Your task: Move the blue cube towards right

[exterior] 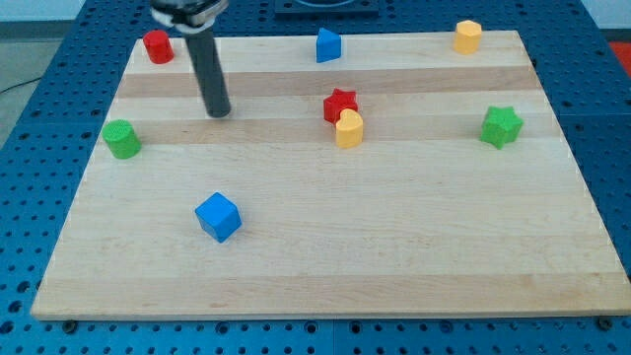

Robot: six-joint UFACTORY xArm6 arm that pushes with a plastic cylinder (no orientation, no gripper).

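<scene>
The blue cube [218,217] sits on the wooden table [394,256], low down on the view's left. It is alone there, with bare wood all around it.

The end effector is a dark straight rod, and my tip [219,112] touches down on the table in the upper left part. It has no jaws at all, so nothing on it is open, shut or holding anything. The tip is well apart from the blue cube. The cube lies almost straight below the tip in the view, toward the view's bottom.

Other blocks are spread about. A red cylinder [157,45] stands near the top left corner, up and to the left of the tip. A green cylinder [122,139] sits near the left edge, a little lower than the tip. A small blue block [327,44] with a pointed top is at the top edge, near the middle. A yellow block [467,36] is at the top right. In the middle, a red star [339,103] and a yellow block [349,129] touch each other. A green star [502,126] sits far to the right.
</scene>
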